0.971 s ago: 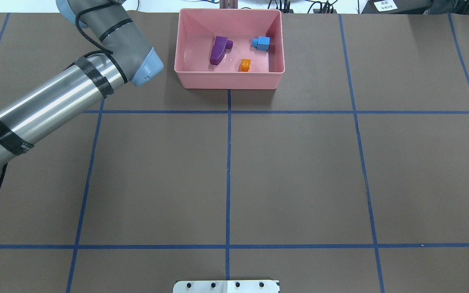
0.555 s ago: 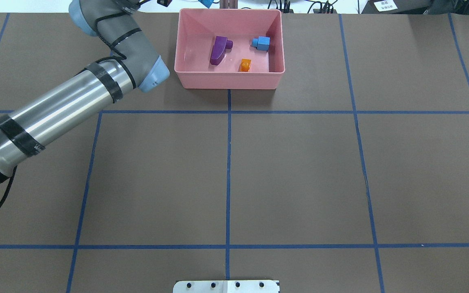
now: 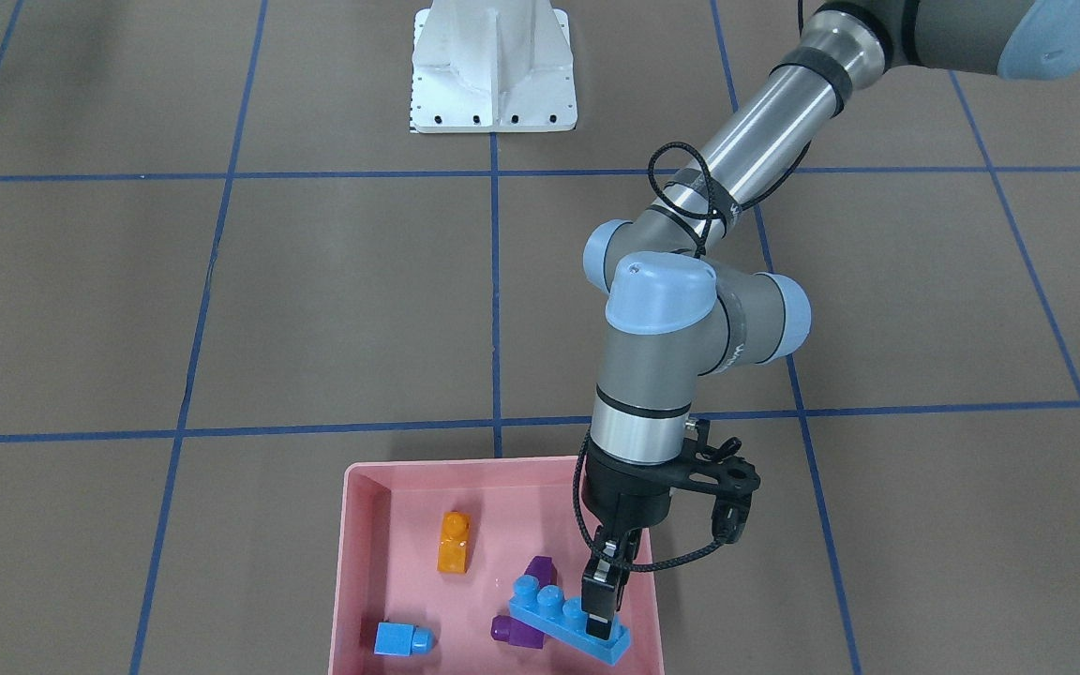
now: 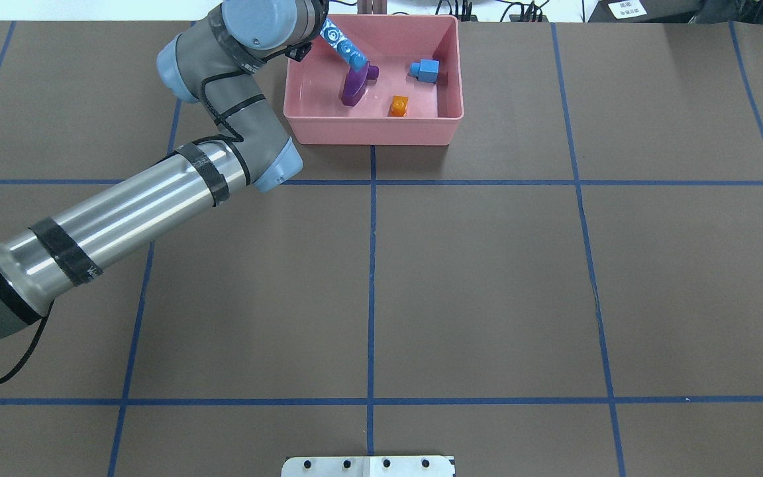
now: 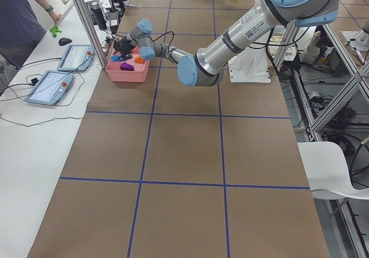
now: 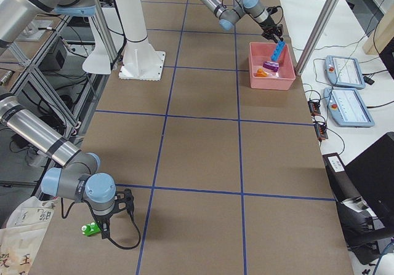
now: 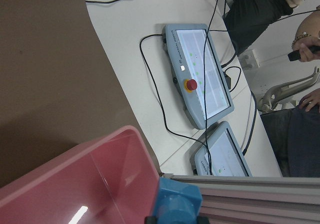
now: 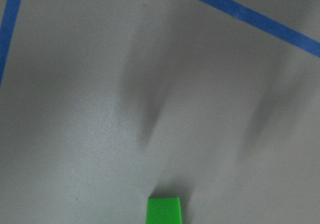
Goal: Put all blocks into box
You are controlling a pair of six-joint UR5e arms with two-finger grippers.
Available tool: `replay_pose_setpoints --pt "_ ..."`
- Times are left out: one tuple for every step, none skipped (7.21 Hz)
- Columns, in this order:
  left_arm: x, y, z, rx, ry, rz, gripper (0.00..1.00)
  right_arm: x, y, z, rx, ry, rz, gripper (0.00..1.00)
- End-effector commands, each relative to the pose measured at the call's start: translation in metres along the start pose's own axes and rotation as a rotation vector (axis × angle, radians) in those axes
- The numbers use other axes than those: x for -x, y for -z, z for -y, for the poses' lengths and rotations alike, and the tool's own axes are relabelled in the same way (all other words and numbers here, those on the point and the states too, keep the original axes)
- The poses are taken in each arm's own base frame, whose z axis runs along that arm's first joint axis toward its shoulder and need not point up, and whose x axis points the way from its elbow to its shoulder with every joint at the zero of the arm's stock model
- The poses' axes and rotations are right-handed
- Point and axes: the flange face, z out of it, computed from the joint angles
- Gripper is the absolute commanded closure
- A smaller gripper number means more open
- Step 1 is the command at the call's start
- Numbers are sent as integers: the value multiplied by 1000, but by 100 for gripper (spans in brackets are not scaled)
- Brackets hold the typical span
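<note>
Three blocks lie on the floor of the pink box (image 3: pixel 352 562): an orange block (image 3: pixel 454 542), a small blue cube (image 3: pixel 401 639) on its side, and a purple block (image 3: pixel 514 632). The orange one and the cube sit well apart from each other. The box stands at the far edge of the brown tabletop (image 4: pixel 487 265), about at its middle, well away from the white robot base (image 3: pixel 493 66).

My left tool (image 3: pixel 599 609) points down over the box's inside, on the side of the box nearest the left arm. Its jaws are starting to open on the long blue block (image 3: pixel 549 614), near one end. The block hangs tilted, studs up, and its lower end crosses over the purple block. I cannot tell whether the two touch. From the left wrist camera I see one end of that blue block at the bottom edge, a corner of the box, and past it two grey control tablets (image 7: pixel 197 73) on a white bench.

Far off at the right end of the tabletop, the green block (image 6: pixel 91 228) sits on the surface, just beside my right tool (image 6: pixel 103 232). I cannot tell whether that tool's jaws are wide or narrow. Its wrist camera shows only a green edge low in the picture.
</note>
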Motion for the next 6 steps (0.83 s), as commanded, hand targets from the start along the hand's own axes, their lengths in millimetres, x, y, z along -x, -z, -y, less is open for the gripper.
replay_pose_setpoints --pt "4 -2 -5 2 -58 7 0 -7 -18 -22 0 11 -30 0" --pt "-1 1 -3 2 -88 -2 0 -12 -36 -41 -31 24 -46 0" --pt "-5 4 -1 3 -89 -10 0 -13 -42 -48 -45 17 -41 0" --pt "-7 6 -2 6 -90 -15 0 -12 -43 -48 -46 11 -27 0" --pt "-10 10 -4 11 -89 -23 0 -11 -46 -52 -41 4 -7 0" --pt "-13 12 -4 13 -89 -29 0 -9 -49 -54 -51 -1 26 0"
